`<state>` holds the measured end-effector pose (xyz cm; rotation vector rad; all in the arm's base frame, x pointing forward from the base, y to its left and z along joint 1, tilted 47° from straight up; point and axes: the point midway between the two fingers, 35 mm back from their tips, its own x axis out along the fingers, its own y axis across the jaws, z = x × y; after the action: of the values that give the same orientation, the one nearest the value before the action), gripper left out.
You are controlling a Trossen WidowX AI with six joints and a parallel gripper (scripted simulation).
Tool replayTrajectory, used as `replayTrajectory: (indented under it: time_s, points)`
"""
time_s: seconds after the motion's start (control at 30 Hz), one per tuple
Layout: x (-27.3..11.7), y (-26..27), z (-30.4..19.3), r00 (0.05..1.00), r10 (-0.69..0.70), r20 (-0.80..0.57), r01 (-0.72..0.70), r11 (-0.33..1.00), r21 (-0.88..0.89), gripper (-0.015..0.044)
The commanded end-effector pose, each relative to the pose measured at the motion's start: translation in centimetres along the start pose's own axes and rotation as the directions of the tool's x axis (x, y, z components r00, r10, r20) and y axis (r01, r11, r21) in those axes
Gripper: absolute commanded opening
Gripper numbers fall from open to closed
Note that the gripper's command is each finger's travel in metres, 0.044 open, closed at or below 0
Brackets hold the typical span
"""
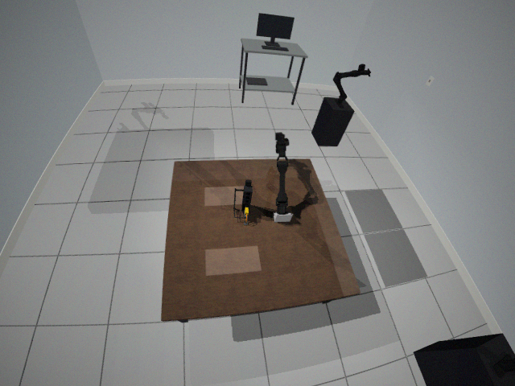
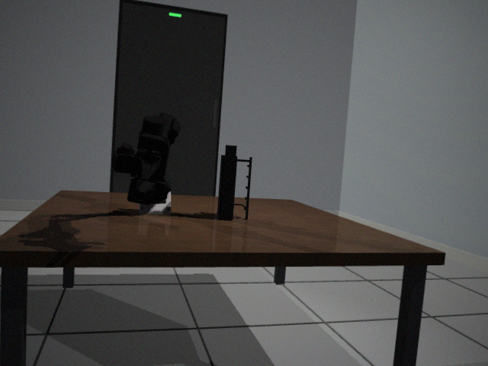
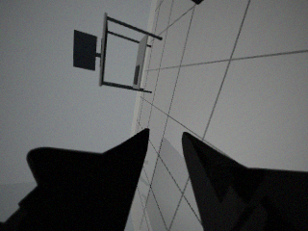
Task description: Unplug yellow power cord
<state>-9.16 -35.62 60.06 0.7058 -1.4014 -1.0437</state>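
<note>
Your pincer (image 3: 165, 144), partly closed on nothing (aimed at the far floor), sits well away from the yellow plug (image 1: 247, 211), which remains in the upright power strip (image 1: 248, 195) on the tabletop (image 1: 290, 265); reopen it wide before descending.

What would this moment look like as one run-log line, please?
phase: approach | gripper: partly closed, empty, aimed at floor | yellow plug: in power strip

Top view: high, far, angled down over whole room toward far wall; brown table (image 1: 257, 265) mid-frame, monitor desk (image 1: 272, 47) beyond.
Exterior view: low, near table-edge height, close to table (image 2: 236, 244), facing dark door (image 2: 169, 98).
Wrist view: rolled sideways, aimed past dark fingers at floor tiles and distant monitor desk (image 3: 122, 58).
Shared: table in top and exterior; monitor desk in top and wrist.
</note>
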Motion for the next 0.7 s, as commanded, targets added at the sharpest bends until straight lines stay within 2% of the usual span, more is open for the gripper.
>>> replayTrajectory:
  time_s: [0.0,0.33,0.67]
  points:
    - [0.7,-2.0,-3.1,0.997,-0.053,-0.062,0.050,0.998,-0.037,0.0160]
    - [1.0,-6.6,-12.5,0.952,-0.176,-0.249,0.136,0.976,-0.172,0.0160]
    - [-1.3,-10.2,-22.6,0.853,-0.283,-0.439,0.132,0.930,-0.343,0.0160]
